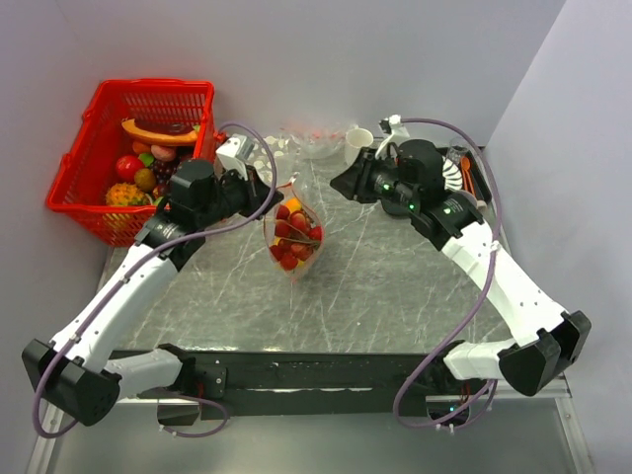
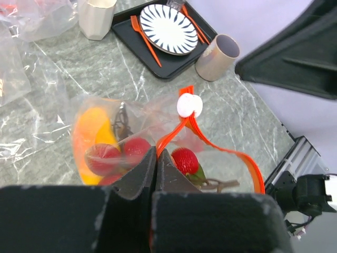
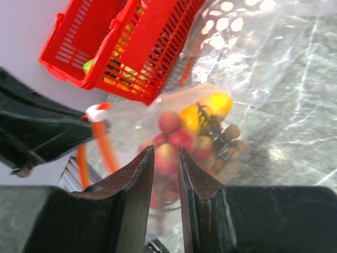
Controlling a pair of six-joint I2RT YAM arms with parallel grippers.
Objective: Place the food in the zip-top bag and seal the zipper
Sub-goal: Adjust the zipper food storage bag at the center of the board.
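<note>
The zip-top bag hangs in the middle of the table, filled with red fruits, an orange piece and stems. My left gripper is shut on the orange-red zipper at the bag's mouth; in the left wrist view the jaws pinch the strip just below its white slider. The mouth beyond the slider gapes open in a loop. My right gripper is open and empty, to the right of the bag's top. In the right wrist view the bag lies past its jaws.
A red basket with more food stands at the far left. A clear bag with white dots lies at the back. A black tray with a striped plate, orange cutlery and two cups sits at the back right.
</note>
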